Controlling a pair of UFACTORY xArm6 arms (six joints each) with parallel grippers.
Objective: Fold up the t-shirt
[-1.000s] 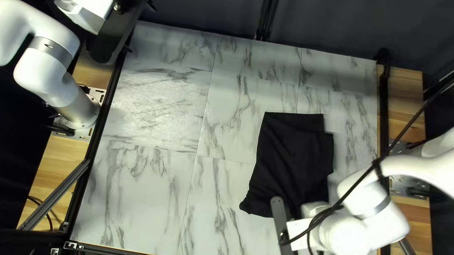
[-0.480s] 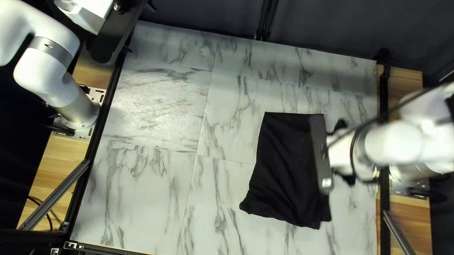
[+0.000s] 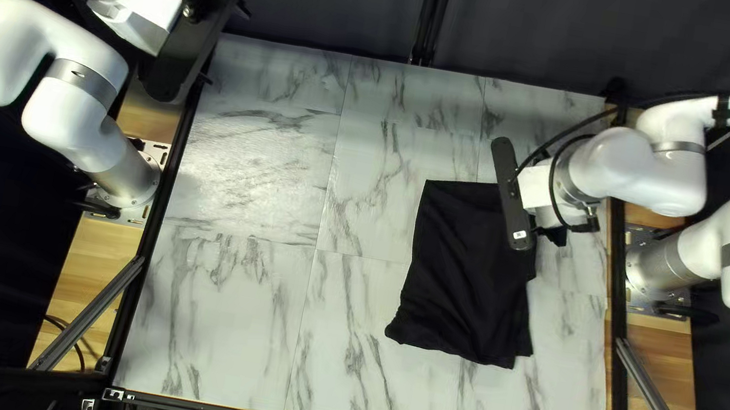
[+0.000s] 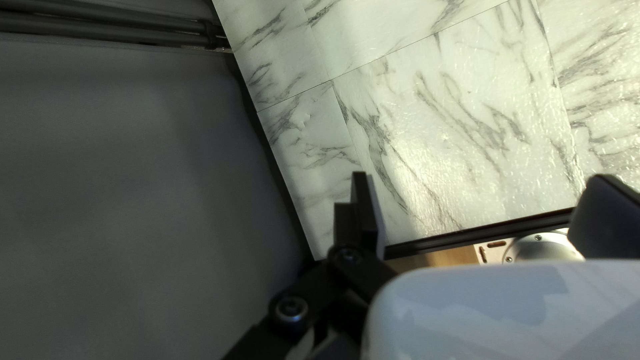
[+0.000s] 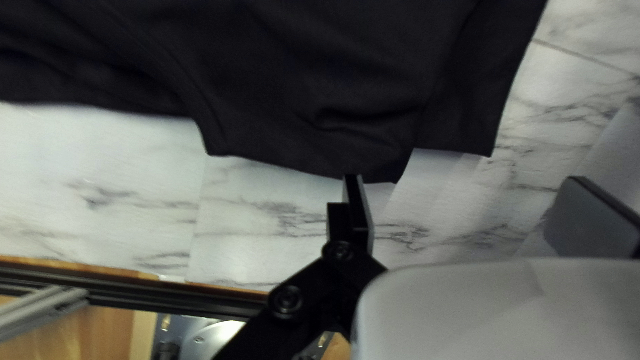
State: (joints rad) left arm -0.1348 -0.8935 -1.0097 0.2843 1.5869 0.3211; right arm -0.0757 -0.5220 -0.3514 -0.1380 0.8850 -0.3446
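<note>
T-shirt [image 3: 471, 282] is lying dark and partly folded on the table [image 5: 267, 213], just ahead of my right gripper [image 5: 470, 180]. What has changed is the place of this gripper: one second ago my right arm was at the near end of the cloth, and now it has moved to the far end, at the right of the top left view. The near corner, which the arm was covering, can be seen, and the outline of the cloth looks otherwise nearly the same.

The right gripper is wide and holds nothing. One of its fingers [image 5: 359, 207] is very near the edge of the cloth, or maybe at it; I cannot tell if they touch. From this finger, a corner [image 5: 393, 170] reaches toward the space between the two, with another layer showing a little beyond it.

For the task, I judge that the right gripper is preparing to take this far edge for a next fold. It should probably go lower and catch all the layers, otherwise the upper one could slide alone. My left gripper [image 4: 481, 177] is also wide and has stayed well apart from the cloth.
</note>
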